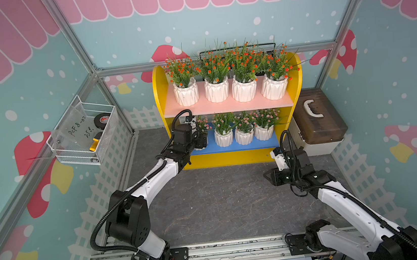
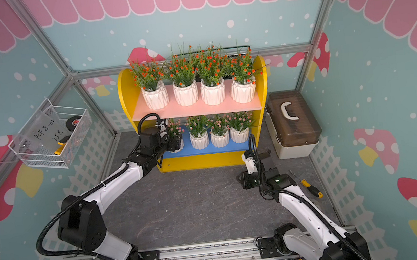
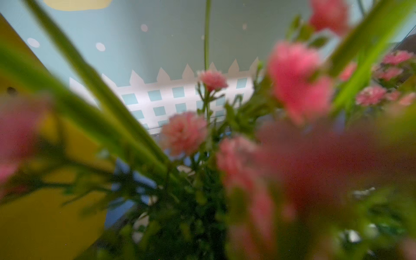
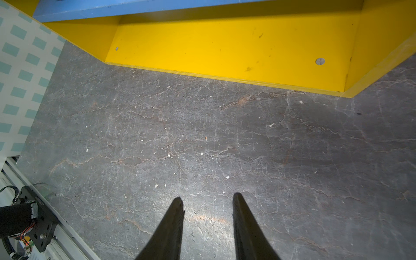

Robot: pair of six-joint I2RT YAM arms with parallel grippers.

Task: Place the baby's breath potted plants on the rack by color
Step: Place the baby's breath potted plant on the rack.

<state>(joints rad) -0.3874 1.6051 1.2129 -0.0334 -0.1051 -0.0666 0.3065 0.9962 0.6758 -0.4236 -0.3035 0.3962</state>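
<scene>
The rack (image 1: 158, 88) stands at the back of the table. Several orange-flowered baby's breath potted plants (image 1: 216, 89) line its pale pink upper shelf (image 1: 226, 107). On the blue lower shelf (image 1: 233, 147) stand three pink-flowered ones (image 1: 244, 135). At that shelf's left end my left gripper (image 1: 200, 142) is shut on a further pink-flowered plant (image 1: 203, 124), whose blurred flowers (image 3: 183, 132) fill the left wrist view and hide the fingers. My right gripper (image 4: 207, 199) hangs open and empty over the grey floor, in front of the rack's right end (image 1: 269, 175).
A white wire basket (image 1: 83, 133) holding tape and a yellow tool hangs on the left wall. A brown-lidded box (image 1: 317, 121) sits right of the rack. Behind the rack is a black wire basket (image 1: 236, 50). A yellow-handled screwdriver (image 2: 311, 187) lies by the right arm.
</scene>
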